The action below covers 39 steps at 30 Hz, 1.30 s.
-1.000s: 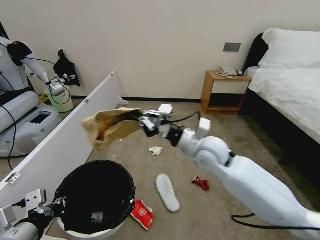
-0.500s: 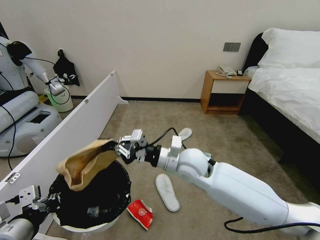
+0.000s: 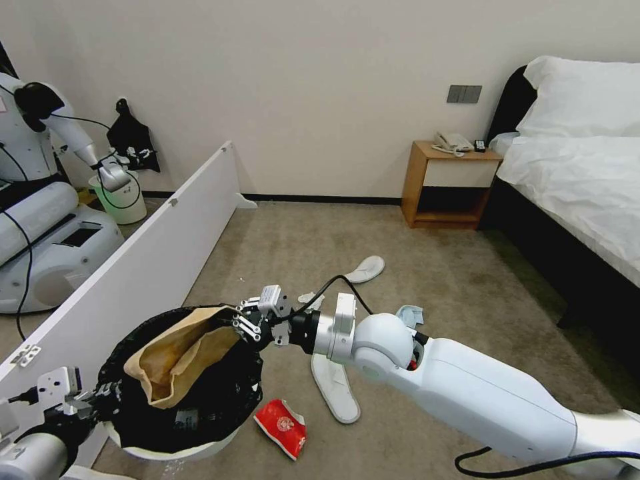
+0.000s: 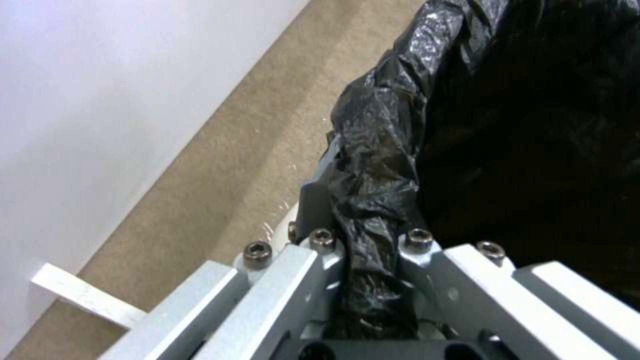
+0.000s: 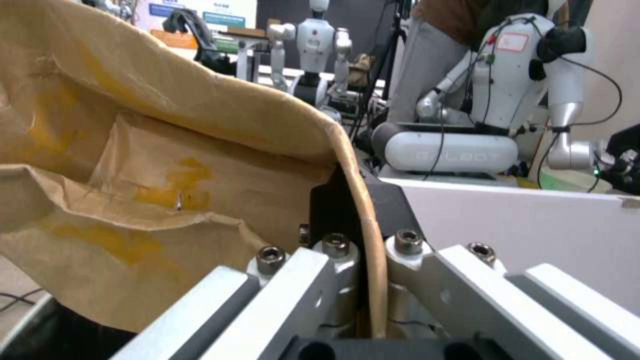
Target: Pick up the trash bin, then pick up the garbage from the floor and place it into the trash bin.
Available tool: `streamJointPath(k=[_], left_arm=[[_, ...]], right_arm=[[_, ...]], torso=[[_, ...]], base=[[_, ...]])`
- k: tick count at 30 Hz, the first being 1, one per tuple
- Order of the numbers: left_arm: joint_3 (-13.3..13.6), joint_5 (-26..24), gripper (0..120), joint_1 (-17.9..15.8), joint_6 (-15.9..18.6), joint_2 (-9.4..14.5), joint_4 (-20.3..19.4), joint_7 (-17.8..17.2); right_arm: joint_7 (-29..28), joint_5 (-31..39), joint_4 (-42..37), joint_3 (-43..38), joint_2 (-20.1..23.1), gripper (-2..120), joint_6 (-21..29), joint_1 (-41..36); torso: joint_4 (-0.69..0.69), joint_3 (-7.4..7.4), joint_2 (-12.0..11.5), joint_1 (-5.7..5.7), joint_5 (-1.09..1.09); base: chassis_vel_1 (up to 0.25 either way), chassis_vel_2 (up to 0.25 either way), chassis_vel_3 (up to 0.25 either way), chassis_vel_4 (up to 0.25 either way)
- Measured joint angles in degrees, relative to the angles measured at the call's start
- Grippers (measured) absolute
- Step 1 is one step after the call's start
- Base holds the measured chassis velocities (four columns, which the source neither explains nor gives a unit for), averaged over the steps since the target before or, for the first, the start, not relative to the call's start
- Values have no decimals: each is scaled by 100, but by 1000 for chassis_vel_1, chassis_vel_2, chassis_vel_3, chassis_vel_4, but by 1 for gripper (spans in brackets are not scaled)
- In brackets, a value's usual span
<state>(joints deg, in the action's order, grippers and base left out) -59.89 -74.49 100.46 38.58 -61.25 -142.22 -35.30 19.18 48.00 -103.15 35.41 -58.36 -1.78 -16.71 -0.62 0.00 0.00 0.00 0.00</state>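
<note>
Both pincers clamped: left (image 4: 367, 250) liner, right (image 5: 363, 250) paper bag (image 3: 177, 350).

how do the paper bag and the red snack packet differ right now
The paper bag is brown and crumpled, pinched by the right gripper over the trash bin; the red snack packet lies flat and untouched on the carpet beside the bin. The bag looks much larger than the packet. Both are litter.

Mock hotel bedroom inside a robotics lab: bed (image 3: 587, 180), nightstand (image 3: 448, 187), white partition (image 3: 133, 273), other robots (image 5: 527, 85) beyond.
</note>
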Motion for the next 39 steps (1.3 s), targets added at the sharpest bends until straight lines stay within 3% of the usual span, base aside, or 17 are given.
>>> streamJointPath(k=[3, 8, 10, 17, 19, 22, 26, 29, 39], left_arm=[[9, -57, 3, 37, 11, 3, -29, -9], [22, -91, 3, 104, 31, 37, -70, -15], [47, -92, 3, 108, 37, 49, -84, -16], [101, -87, 3, 128, 50, 49, -99, -16], [103, -86, 3, 131, 53, 68, -99, -13], [104, -86, 3, 113, 54, 82, -88, -11], [120, -83, 3, 103, 54, 85, -75, -12], [116, -86, 3, 83, 55, 105, -56, -12], [93, -111, 3, 74, 66, 106, -41, -11]], right_arm=[[-36, -18, 68, 33, -37, 0, 16, 3], [-96, 79, 107, 126, -49, 13, 124, 138], [-196, 530, -55, 157, -33, 24, 507, 230], [-699, 1343, -379, 141, -86, 47, 1386, 315], [-1201, 1989, -530, 10, -168, 59, 2002, 327], [-1486, 2518, -681, -125, -256, 69, 2297, 328], [-1569, 2717, -771, -155, -281, 77, 2432, 351], [-1902, 3169, -1013, -189, -221, 93, 2757, 369], [-2578, 3788, -1375, -530, -194, 100, 3656, 457]], torso=[[1, 0, 0, 0, 0], [1, 0, 0, 0, 0], [0, 0, 0, 0, 0], [1, 0, 0, 0, 0], [1, 0, 0, 0, -1], [0, 0, 0, -1, 0], [1, 0, 0, 0, 0], [0, 0, 0, 0, 0], [0, 0, 0, -1, 0]], base=[[0, 0, 0, 0], [0, 0, 0, 0], [0, 0, 0, 0], [0, 0, 0, 0], [0, 0, 0, 0], [0, 0, 0, 0], [0, 0, 0, 0], [0, 0, 0, 0], [0, 0, 0, 0]])
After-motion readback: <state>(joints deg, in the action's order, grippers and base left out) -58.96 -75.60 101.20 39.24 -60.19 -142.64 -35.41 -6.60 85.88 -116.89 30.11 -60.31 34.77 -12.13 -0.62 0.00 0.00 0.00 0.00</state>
